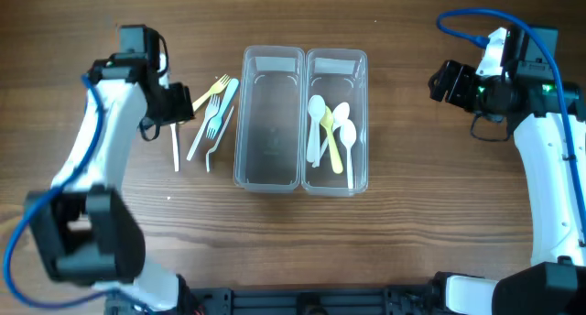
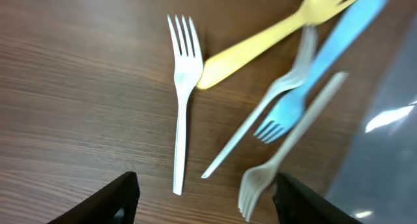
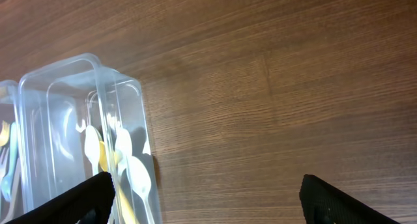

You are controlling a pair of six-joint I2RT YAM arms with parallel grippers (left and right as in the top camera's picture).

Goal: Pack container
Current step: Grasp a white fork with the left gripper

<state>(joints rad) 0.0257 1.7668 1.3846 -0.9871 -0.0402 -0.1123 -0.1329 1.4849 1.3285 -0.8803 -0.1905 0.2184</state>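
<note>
Hovering left gripper point(image 2: 205, 201) was held spread, empty, over white fork point(image 2: 182, 100); handle judged best straddled mid-length, clear of yellow fork point(image 2: 260, 42); right gripper point(image 3: 205, 198) likewise released, empty

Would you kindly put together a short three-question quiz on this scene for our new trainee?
1. Choose: the spoons lie A on a plate, B in the right container, C in a cup.
2. True or false: the left container is empty.
3. Fill in: the left pincer hovers, jaws ___, over the forks.
Key: 1 B; 2 true; 3 open.
</note>
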